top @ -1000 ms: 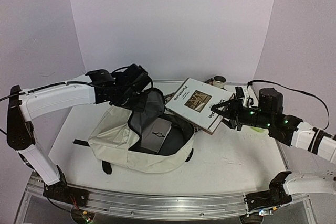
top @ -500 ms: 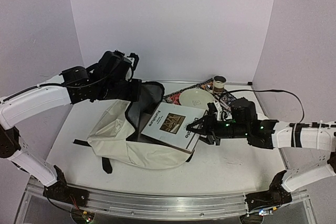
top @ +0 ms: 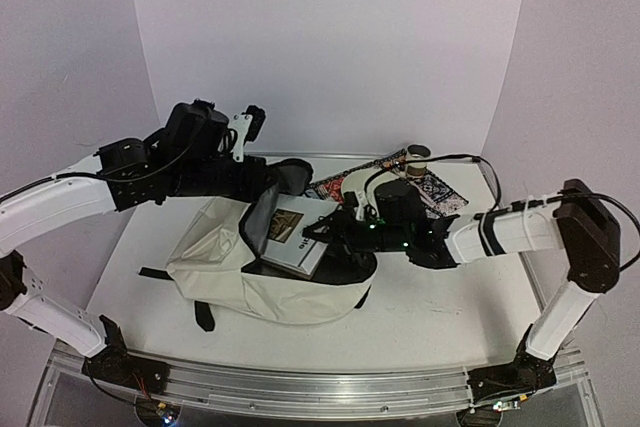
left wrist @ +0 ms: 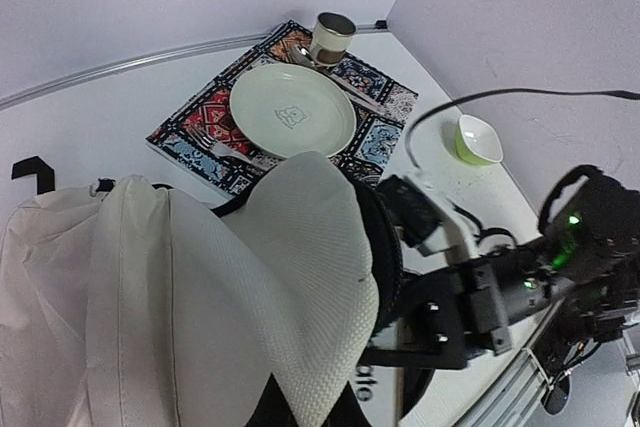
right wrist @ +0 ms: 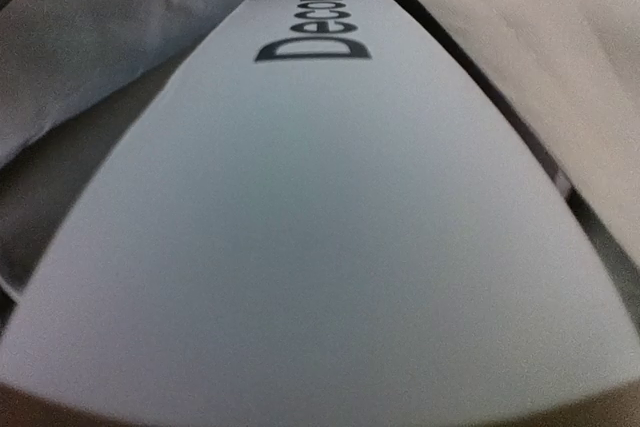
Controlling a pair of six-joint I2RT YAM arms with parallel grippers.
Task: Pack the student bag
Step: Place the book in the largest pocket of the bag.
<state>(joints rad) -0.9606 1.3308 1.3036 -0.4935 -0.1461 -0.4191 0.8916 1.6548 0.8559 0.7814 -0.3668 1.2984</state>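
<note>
1. Layout: student bag (top: 240, 272) lies centre-left on table (top: 430, 317), with its mouth open toward the right and dark lining showing.
2. Left gripper (top: 278, 177) is pinched tight on the student bag's top flap and holds it lifted at the far side of the opening. In the left wrist view the cream flap (left wrist: 300, 277) hangs down to the bottom edge, and the fingertips show on either side of it.
3. Right gripper (top: 332, 235) is clamped on the right edge of a white book (top: 288, 232), jaws partway apart around it.
4. The book is tilted, with its left end inside the bag mouth.
5. In the right wrist view the book cover (right wrist: 320, 227) fills the frame, "Decorate" is readable, and bag fabric sits on either side.
6. Patterned placemat (left wrist: 200, 122) lies just behind the bag, toward its right side, with a pale plate (left wrist: 292, 110) on it and a cup (left wrist: 331, 35) at its far edge.
7. Green bowl (left wrist: 477, 139) sits right of the placemat, apart from it.
</note>
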